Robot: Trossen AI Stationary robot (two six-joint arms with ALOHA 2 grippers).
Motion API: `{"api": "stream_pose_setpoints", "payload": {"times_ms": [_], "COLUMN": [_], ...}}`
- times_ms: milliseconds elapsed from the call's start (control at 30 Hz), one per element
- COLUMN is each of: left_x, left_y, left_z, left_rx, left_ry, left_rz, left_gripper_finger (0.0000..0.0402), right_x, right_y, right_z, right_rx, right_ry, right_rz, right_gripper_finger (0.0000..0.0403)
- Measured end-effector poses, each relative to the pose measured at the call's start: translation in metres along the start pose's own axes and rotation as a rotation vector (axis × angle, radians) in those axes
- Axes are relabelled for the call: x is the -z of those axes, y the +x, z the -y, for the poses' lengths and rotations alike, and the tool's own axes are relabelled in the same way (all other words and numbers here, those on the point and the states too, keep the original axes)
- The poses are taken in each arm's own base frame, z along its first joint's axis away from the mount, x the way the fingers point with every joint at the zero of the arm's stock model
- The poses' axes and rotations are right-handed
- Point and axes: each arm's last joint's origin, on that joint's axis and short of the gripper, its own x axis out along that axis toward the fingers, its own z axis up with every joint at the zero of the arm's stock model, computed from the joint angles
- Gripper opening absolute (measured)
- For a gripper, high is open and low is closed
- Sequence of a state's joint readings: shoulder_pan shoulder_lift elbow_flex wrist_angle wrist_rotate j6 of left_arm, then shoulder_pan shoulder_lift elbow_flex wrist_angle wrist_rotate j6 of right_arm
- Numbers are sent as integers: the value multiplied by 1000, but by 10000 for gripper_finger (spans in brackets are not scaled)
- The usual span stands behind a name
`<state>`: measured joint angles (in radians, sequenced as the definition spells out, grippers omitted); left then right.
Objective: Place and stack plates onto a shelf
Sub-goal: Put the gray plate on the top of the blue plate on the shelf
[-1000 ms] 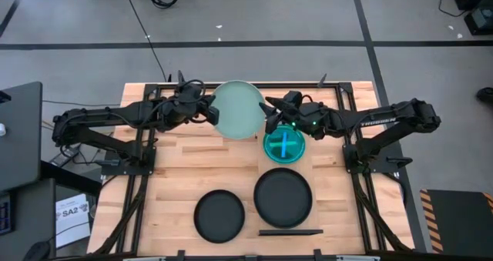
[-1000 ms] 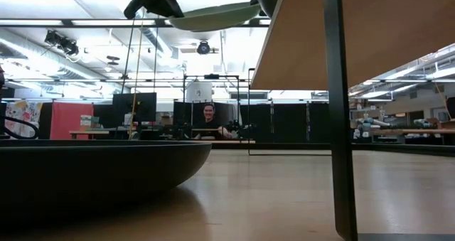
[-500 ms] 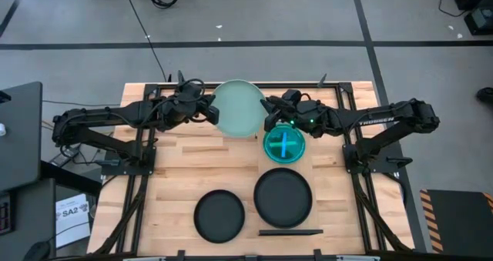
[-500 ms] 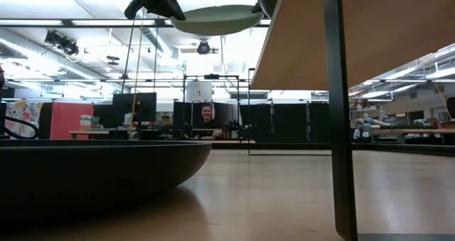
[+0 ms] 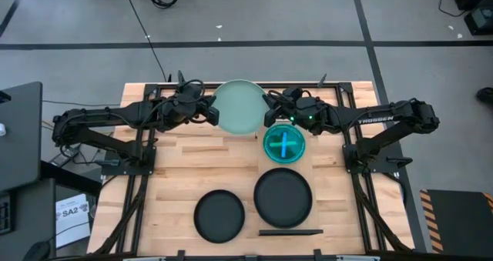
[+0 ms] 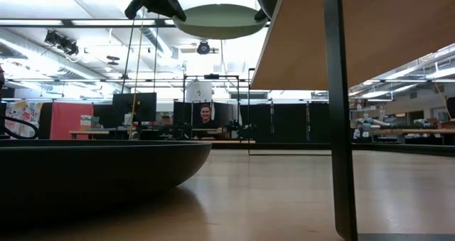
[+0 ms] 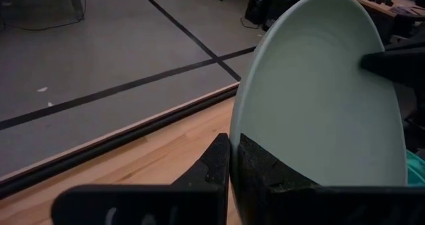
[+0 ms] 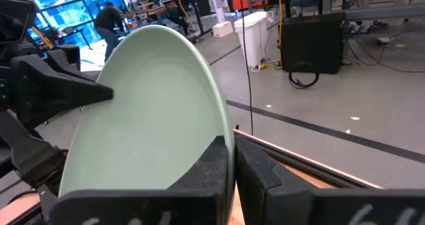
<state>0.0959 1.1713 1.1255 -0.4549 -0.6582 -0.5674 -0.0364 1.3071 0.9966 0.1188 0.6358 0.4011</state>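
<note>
Both sets of jaws are pinched on the same object. The left gripper [image 5: 209, 111] clamps one side of the rim of the pale mint plate [image 5: 238, 108], its fingers [image 7: 222, 165] pressed onto the edge as the left wrist view shows. The right gripper [image 5: 269, 109] clamps the opposite side of the rim, its fingers [image 8: 226, 160] likewise closed on the edge in the right wrist view. The low view shows the mint plate held level, well above the desk [image 5: 185, 165], suspended between the two arms near the desk's far edge.

The shelf [image 5: 283, 134] runs from the far edge of the desk toward the near edge, right of centre. A translucent teal-blue plate [image 5: 284, 145] lies on its far half, just beside the right gripper. A large black plate [image 5: 283, 197] occupies its near half. A second, smaller black plate [image 5: 219, 215] rests on the bare desk near the near edge, left of the shelf.

Judged status: two plates appear to be on the shelf. The mint plate is airborne and not yet placed. The smaller black plate is not yet moved. No orange or lime-green plate is visible. Remaining work is judged to be setting down the mint plate and stacking the black plate left on the desk.
</note>
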Motion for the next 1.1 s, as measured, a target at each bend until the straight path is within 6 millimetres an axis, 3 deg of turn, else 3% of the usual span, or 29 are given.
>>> {"api": "stream_pose_setpoints", "payload": {"times_ms": [233,700,1100], "left_x": [0,1,3], "left_y": [0,0,-1], "left_z": [1,3,4], "left_rx": [27,101,166], "left_ry": [-4,131,142], "left_rz": [-18,-51,-97], "left_gripper_finger": [32,164,174], "right_x": [0,-3,-26], "right_y": [0,-1,-14], "right_z": [0,5,37], "right_rx": [0,1,114], "right_ry": [-2,-20,-18], "right_rz": [0,-18,-6], "right_gripper_finger": [23,21,20]}}
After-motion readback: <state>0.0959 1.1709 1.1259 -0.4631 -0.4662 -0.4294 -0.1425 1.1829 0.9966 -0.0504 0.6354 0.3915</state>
